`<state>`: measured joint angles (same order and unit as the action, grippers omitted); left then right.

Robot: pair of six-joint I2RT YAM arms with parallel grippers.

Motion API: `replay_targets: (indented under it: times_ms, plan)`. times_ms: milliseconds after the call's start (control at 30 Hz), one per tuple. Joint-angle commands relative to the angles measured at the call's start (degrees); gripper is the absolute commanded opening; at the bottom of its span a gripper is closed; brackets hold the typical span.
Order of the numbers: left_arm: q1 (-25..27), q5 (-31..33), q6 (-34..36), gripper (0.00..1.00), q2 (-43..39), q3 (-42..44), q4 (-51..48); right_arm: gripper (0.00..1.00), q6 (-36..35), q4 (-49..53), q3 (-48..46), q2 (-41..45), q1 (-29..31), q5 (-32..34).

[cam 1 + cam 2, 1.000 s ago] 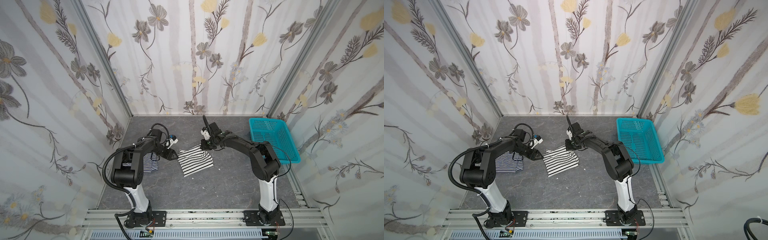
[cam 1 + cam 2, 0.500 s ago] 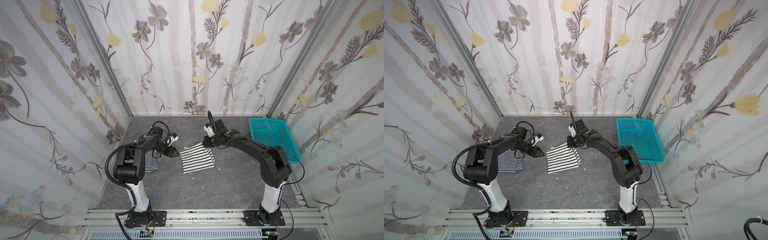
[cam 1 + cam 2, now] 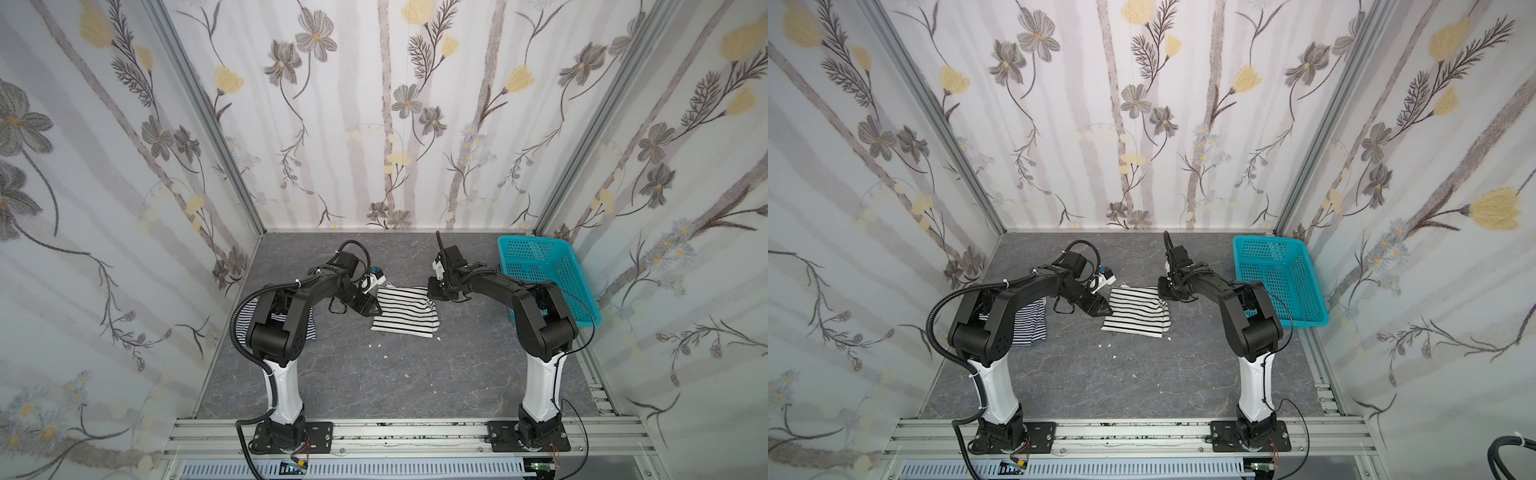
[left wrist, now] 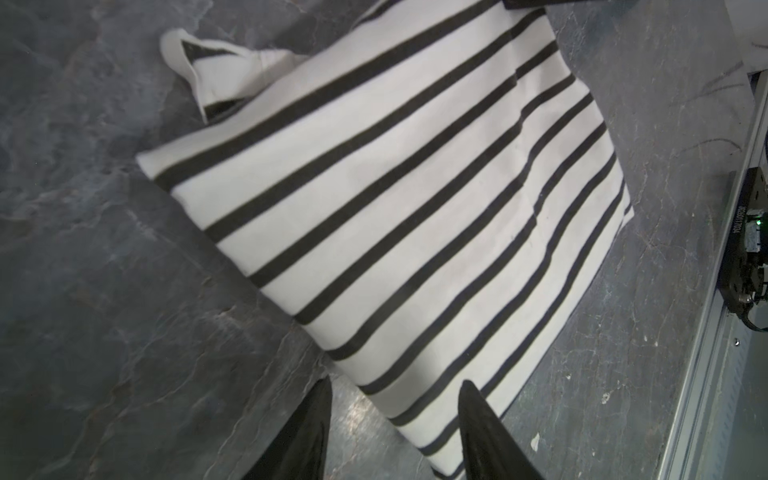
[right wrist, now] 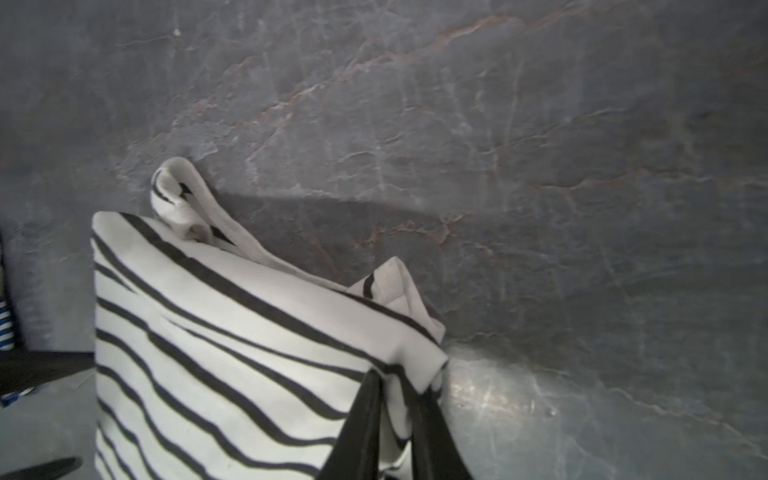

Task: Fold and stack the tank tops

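1. The white tank top (image 3: 405, 311), white with wide-spaced black stripes, lies folded into a flat pack at the middle of the desk (image 3: 415, 382), between the two grippers.
2. The pack shows no clear long axis: it is about as wide as it is deep. Its black stripes run side to side, from one gripper toward the other, and the whole pack is turned only slightly off square to the desk.
3. Its shoulder straps (image 5: 178, 199) poke out past the far edge and point toward the back wall. The smooth folded edge faces the robot bases.
4. The left gripper (image 4: 395, 428) sits low at the pack's left edge with its jaws spread. One finger is over the striped cloth and the other over bare desk, and nothing is clamped between them.
5. The right gripper (image 5: 395, 415) is at the pack's far right corner. Its jaws are almost pressed together and pinch that corner of cloth, which drapes over the fingertips.
6. The navy tank top (image 3: 1030, 328), finely striped, lies on the left side of the desk, well apart from the white tank top. The left arm hides most of it. The visible stripes run side to side, and its long axis cannot be told.
7. The turquoise basket (image 3: 577, 291) stands at the far right of the desk, beside the right arm and apart from both tops.
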<state>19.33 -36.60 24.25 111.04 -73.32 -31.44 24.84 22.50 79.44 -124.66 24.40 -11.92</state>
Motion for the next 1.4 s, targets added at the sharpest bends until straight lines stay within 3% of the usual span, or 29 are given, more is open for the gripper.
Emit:
replay_targets:
  times_ms: [0, 167, 300, 467, 733, 1000, 1233, 1367]
  plan:
    - [1.59, 2.54, -1.69, 0.52, -0.62, -0.20, 1.78, 0.20, 0.80, -0.02, 1.13, -1.20, 0.07, 5.53]
    - [3.99, 4.18, -3.19, 0.52, -1.33, 0.96, 3.03, 0.30, 1.54, 2.07, -0.55, 3.00, 2.52, 12.08]
    - [4.88, 5.92, -4.11, 0.52, -1.62, 1.18, 4.24, 0.31, 2.61, 3.04, -2.53, 8.11, 6.06, 16.58]
    - [5.37, 7.92, -4.30, 0.52, -0.65, 1.30, 4.99, 0.27, 4.32, -0.43, -5.10, 11.29, 8.83, 12.92]
    - [5.35, 8.10, -4.91, 0.52, -0.77, 2.23, 5.86, 0.14, 4.53, -7.68, -7.65, 6.62, 6.18, 2.37]
    - [5.15, 9.63, -5.07, 0.52, -2.81, 4.32, 6.30, 0.11, 4.44, -6.43, -11.31, 7.51, 3.54, 5.05]
    - [-0.64, 2.66, -9.96, 0.54, -2.41, 1.58, 6.39, 0.11, 4.39, -7.30, -11.96, 7.04, 3.72, 4.17]
    - [-1.16, 0.64, -10.77, 0.57, -1.44, 1.49, 6.13, 0.12, 4.45, -7.36, -13.08, 7.94, 3.61, 4.54]
